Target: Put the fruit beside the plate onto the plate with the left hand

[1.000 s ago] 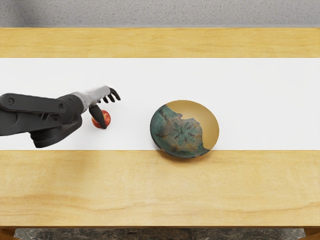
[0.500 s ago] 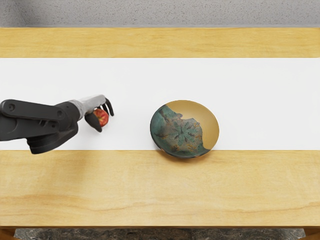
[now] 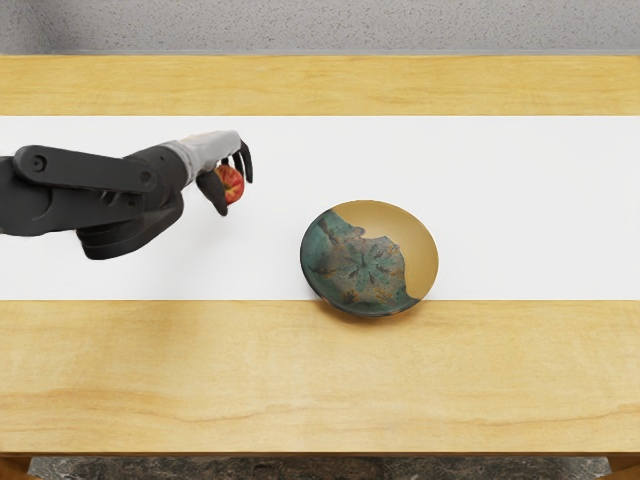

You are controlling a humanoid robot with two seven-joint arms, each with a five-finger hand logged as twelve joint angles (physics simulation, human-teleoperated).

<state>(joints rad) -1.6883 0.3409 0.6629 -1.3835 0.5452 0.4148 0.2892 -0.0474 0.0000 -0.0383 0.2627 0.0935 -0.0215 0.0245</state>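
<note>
A small red fruit (image 3: 231, 183) is held in my left hand (image 3: 229, 176), whose dark fingers are curled around it. The hand and fruit hang above the white runner, well left of and slightly behind the plate. The plate (image 3: 420, 262) is a round dish, green-patterned on its left and mustard yellow on its right, lying on the runner right of centre. Nothing lies on it. My left arm comes in from the left edge of the head view. The right arm does not show.
A white runner (image 3: 520, 200) crosses the wooden table (image 3: 320, 380) from side to side. Bare wood strips run along the front and back of it.
My left hand closed on the fruit, then rose and moved right and toward the back with it, away from the runner's surface. The plate has stayed put.
</note>
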